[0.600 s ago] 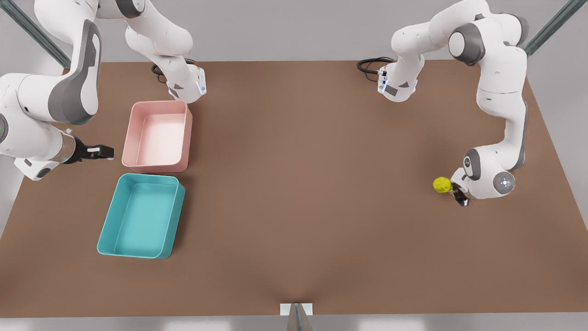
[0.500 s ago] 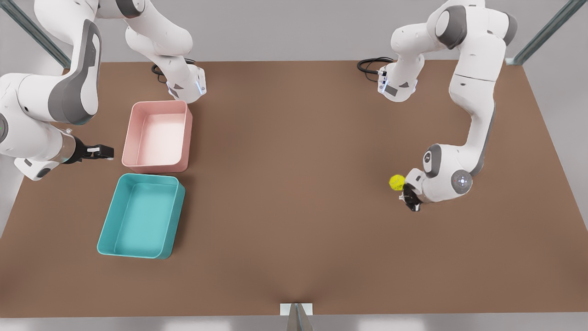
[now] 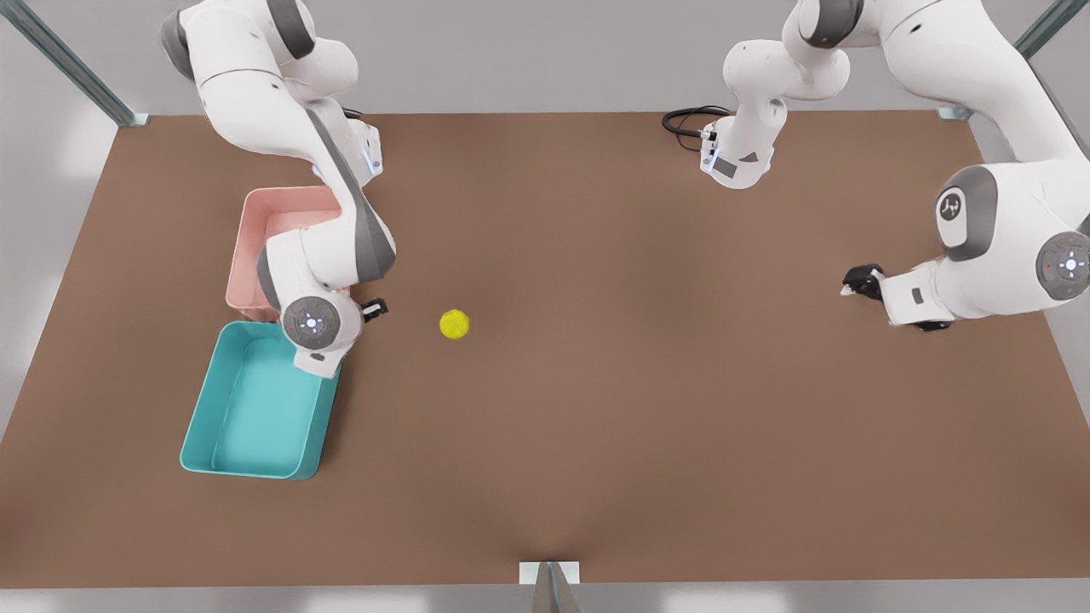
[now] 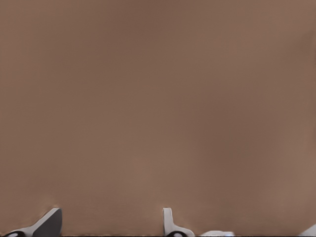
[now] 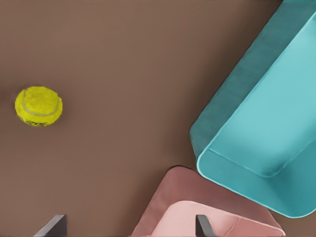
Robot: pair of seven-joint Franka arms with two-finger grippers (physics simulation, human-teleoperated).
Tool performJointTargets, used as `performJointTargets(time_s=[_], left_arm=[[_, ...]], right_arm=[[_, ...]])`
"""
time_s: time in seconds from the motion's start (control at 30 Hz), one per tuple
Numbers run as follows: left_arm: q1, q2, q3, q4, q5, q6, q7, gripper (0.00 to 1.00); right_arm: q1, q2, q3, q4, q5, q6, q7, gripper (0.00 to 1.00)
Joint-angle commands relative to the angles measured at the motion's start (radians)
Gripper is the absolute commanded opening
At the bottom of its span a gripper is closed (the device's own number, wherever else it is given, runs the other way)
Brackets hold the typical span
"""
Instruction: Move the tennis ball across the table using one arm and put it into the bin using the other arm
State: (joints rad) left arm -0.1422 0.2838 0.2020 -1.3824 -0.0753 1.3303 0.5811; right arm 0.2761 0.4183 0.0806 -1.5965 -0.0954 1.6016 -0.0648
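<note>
Saw small fuzzy yellow-green tennis ball (image 3: pixel 454 324) loose on flat brown desk (image 3: pixel 596 426) near teal plastic bin (image 3: pixel 200 400). Judged light, springy, rolling easily; best pinched across middle. Found right hand (image 3: pixel 375 308) released between them, left hand (image 3: pixel 856 281) released, waiting far apart.

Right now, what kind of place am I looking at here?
Most likely a simulated robot test bench: a bare brown table, a teal bin and a pink tub, one tennis ball, with the right gripper and left gripper above it.

1. The ball (image 3: pixel 454 324) lies on the table (image 3: pixel 596 426), near the right gripper (image 3: pixel 375 308), apart from it.
2. The bin (image 3: pixel 255 409) and tub (image 3: pixel 255 247) sit just beside that gripper, opposite the ball.
3. The left gripper (image 3: pixel 856 281) is well apart.
</note>
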Motion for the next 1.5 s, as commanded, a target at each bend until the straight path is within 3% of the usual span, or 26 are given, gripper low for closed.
performJointTargets(time_s=[0.0,0.17,0.27,0.37,0.83,1.47], left_arm=[[-0.007,0.002,-0.009,0.006,-0.003,-0.275,-0.619,1.0],[-0.002,0.018,-0.007,0.013,0.005,-0.272,-0.618,1.0],[-0.002,0.018,-0.007,0.013,0.005,-0.269,-0.618,1.0],[-0.002,0.021,-0.009,0.013,0.005,-0.269,-0.618,1.0],[0.015,0.044,-0.004,0.028,0.003,-0.263,-0.609,1.0],[0.006,0.054,-0.009,0.042,0.005,-0.241,-0.613,1.0]], right_arm=[[0.026,0.034,-0.001,-0.036,-0.001,0.369,0.39,0.98],[0.058,-0.012,-0.016,-0.217,-0.001,0.555,0.413,0.98],[0.058,-0.042,-0.022,-0.427,-0.001,0.793,0.465,0.98],[0.055,-0.078,-0.022,-0.557,0.002,0.9,0.476,0.98],[0.055,-0.19,-0.093,-0.798,-0.035,0.925,0.476,1.0],[0.049,-0.093,-0.094,-0.809,-0.035,0.962,0.476,1.0]])
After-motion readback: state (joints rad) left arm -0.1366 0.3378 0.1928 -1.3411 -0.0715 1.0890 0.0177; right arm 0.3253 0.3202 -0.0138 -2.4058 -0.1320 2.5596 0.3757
